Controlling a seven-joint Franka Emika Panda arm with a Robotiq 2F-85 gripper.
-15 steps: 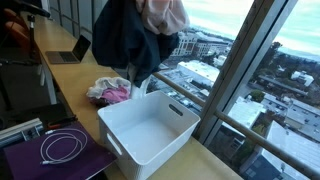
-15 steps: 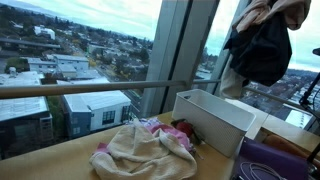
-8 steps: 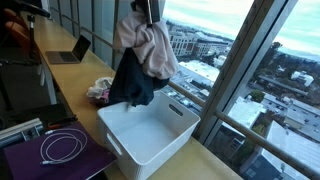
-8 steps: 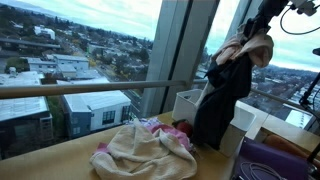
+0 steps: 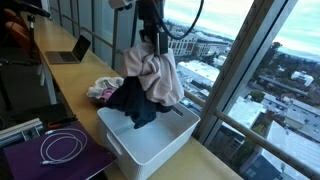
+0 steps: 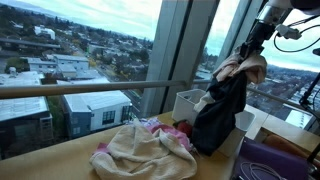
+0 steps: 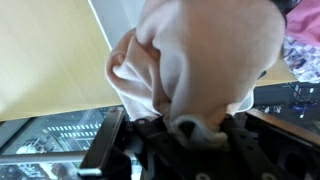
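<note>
The end effector (image 5: 152, 38) is clamped on a bundle of clothes and hangs over a white bin (image 5: 152, 150). In the wrist view its fingers (image 7: 112, 140) close on a gathered fold of pale pink cloth (image 7: 200, 60), which fills most of that view.

The bundle has two parts. The pink cloth (image 5: 157, 75) bunches just below the end effector. A dark garment (image 5: 130, 100) droops lower, to the left of the cloth. Its bottom end dips past the bin's rim and into the bin. In an exterior view the garment (image 6: 218, 110) hangs long and loose, hiding part of the bin (image 6: 186, 101). Apart from that hanging end, the visible part of the bin's inside is bare white.

The bin stands on a wooden surface (image 5: 68, 90) beside a tall window. Just beyond the bin lies a pile (image 5: 108, 91) of pink and cream clothes, and the pile (image 6: 145, 150) is spread wide. A laptop (image 5: 68, 50) sits farther back. A coiled white cable (image 5: 62, 147) rests on a purple mat (image 5: 25, 162) to the bin's near left.
</note>
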